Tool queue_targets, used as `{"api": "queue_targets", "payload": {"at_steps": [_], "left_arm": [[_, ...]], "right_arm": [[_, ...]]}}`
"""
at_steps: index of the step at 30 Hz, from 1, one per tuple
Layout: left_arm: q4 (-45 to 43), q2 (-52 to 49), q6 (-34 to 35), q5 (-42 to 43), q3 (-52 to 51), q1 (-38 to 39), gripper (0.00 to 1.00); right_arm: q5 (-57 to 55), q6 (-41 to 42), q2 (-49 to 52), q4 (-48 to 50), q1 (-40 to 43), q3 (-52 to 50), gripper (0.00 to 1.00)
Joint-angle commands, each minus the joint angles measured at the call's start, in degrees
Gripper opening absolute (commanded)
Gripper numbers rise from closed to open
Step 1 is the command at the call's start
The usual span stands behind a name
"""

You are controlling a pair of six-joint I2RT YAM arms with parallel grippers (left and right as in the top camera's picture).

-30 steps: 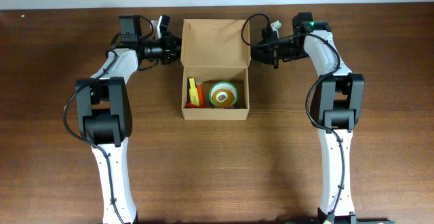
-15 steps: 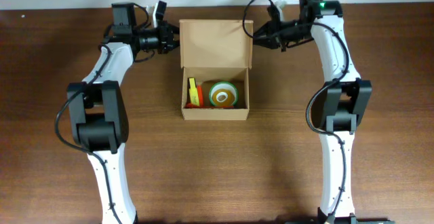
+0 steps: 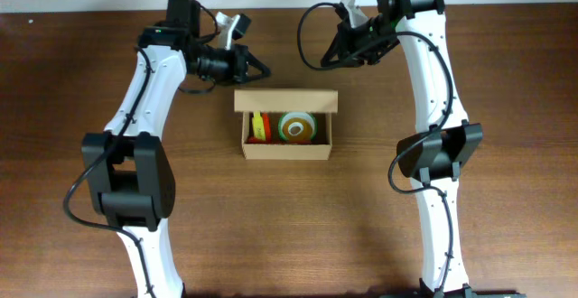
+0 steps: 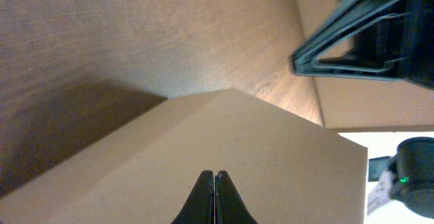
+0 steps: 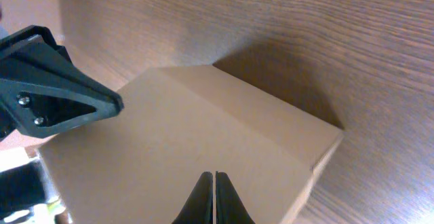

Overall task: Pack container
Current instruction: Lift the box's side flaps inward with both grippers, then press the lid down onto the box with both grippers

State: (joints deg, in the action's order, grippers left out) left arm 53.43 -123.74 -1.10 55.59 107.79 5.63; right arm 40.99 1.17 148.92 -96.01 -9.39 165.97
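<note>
The tan cardboard container [image 3: 286, 150] sits mid-table. Its flap lid [image 3: 285, 100] is tipped forward over the back of the opening. Inside lie a yellow and red item [image 3: 259, 126] and a green tape roll [image 3: 297, 126]. My left gripper [image 3: 261, 69] is shut and empty, just behind the lid's left part. My right gripper [image 3: 328, 61] is shut and empty, behind the lid's right part. In the left wrist view the shut tips [image 4: 214, 177] point at the lid's plain outer face [image 4: 203, 142]. The right wrist view shows the same: shut tips [image 5: 215, 176] over the lid [image 5: 190, 129].
The wooden table [image 3: 506, 172] surrounds the box. Each wrist view shows the other gripper across the lid: the right one [image 4: 359, 41] in the left wrist view, the left one [image 5: 61, 102] in the right wrist view. The white wall edge runs along the back.
The lid has swung from standing open at the back to tipped forward over the box. Both grippers moved from the lid's sides to behind it, staying shut.
</note>
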Motion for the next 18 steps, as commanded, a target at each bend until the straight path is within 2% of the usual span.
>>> {"api": "queue_targets", "payload": {"at_steps": [1, 5, 8, 13, 16, 18], "left_arm": [[2.6, 2.0, -3.2, -2.6, 0.2, -0.4, 0.02], [11.3, 2.1, -7.9, -5.2, 0.2, -0.3, 0.02], [18.1, 2.3, -11.3, -8.8, 0.2, 0.3, 0.02], [24.5, 6.4, -12.2, -25.6, 0.2, 4.6, 0.02], [25.2, 11.5, -8.3, -38.2, 0.2, 7.1, 0.02], [26.2, 14.1, -7.7, -43.2, 0.2, 8.6, 0.02]], "right_arm": [[-6.1, -0.7, -5.1, -1.2, -1.2, 1.7, 0.04], [-12.7, 1.4, -8.9, -1.3, -5.2, -0.2, 0.04], [-17.8, 2.3, -12.6, -1.3, -8.5, -6.4, 0.04], [-32.8, 4.2, -21.3, -1.3, -15.0, -21.7, 0.03], [-34.6, 4.2, -23.3, -1.3, -16.9, -24.6, 0.04], [-34.6, 5.1, -23.3, -1.3, -16.9, -25.8, 0.04]]}}
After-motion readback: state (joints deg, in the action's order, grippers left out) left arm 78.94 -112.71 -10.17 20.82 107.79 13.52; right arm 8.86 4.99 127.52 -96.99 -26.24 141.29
